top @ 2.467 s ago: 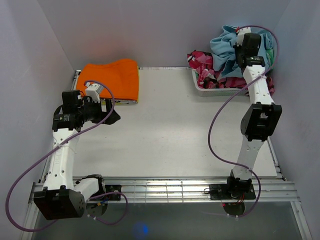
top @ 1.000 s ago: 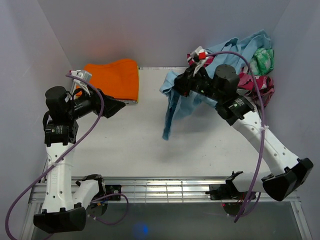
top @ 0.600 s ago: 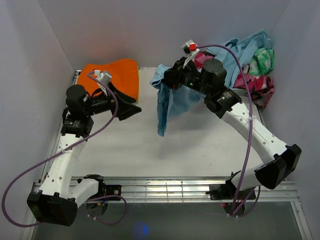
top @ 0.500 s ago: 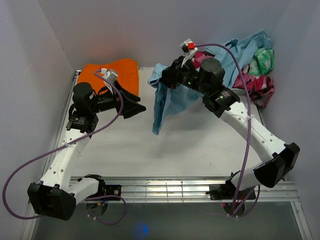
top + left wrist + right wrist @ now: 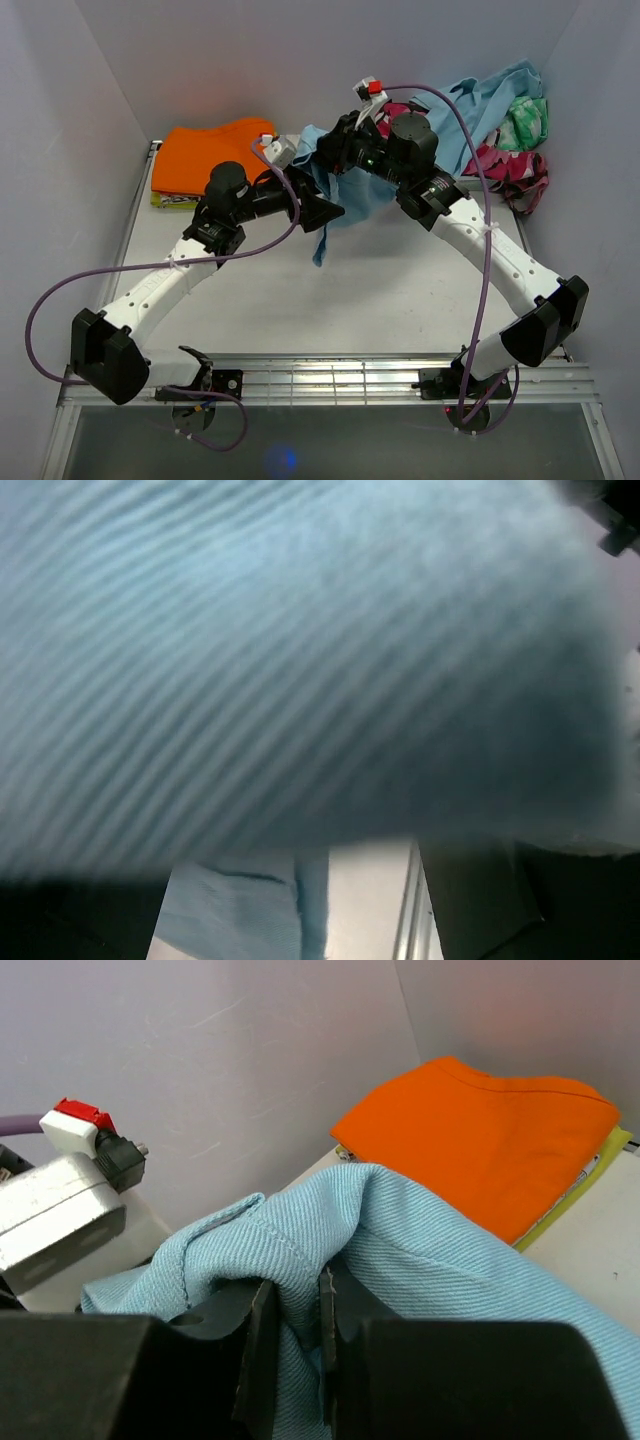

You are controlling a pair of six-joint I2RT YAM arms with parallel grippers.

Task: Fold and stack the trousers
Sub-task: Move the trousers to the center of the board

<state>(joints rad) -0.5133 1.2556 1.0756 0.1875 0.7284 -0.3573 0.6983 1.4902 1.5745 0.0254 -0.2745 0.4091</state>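
Top view: the right gripper (image 5: 335,158) is raised over the far middle of the table (image 5: 400,300), at about 12 o'clock from table centre. Its jaws are nearly closed and pinch a bunched fold of the trousers (image 5: 355,197). The right wrist view confirms this: light blue ribbed cloth is squeezed in the narrow gap of the right gripper (image 5: 295,1290) and spills over both fingers (image 5: 255,1345).

The trousers hang in a crumpled drape, with one narrow tail pointing down toward 6 o'clock. Waistband and leg ends are not identifiable.

The left gripper (image 5: 318,212) reaches in from 8 o'clock, jaws spread wide, pressed against the hanging cloth. Whether cloth lies between its fingers is unclear.

In the left wrist view, blurred blue fabric (image 5: 300,660) fills nearly the whole frame. The gripper's two open fingers show at the bottom corners, with more blue cloth, white table and a metal rail visible between them.

More blue cloth (image 5: 495,100) lies on the pile at 2 o'clock, beside a pink patterned garment (image 5: 505,165) and a green cloth (image 5: 525,120). The right arm hides any join to the held piece.

An orange folded garment (image 5: 205,155) sits at 10 o'clock on a yellow-green layer (image 5: 165,200), of which only the edge is visible.
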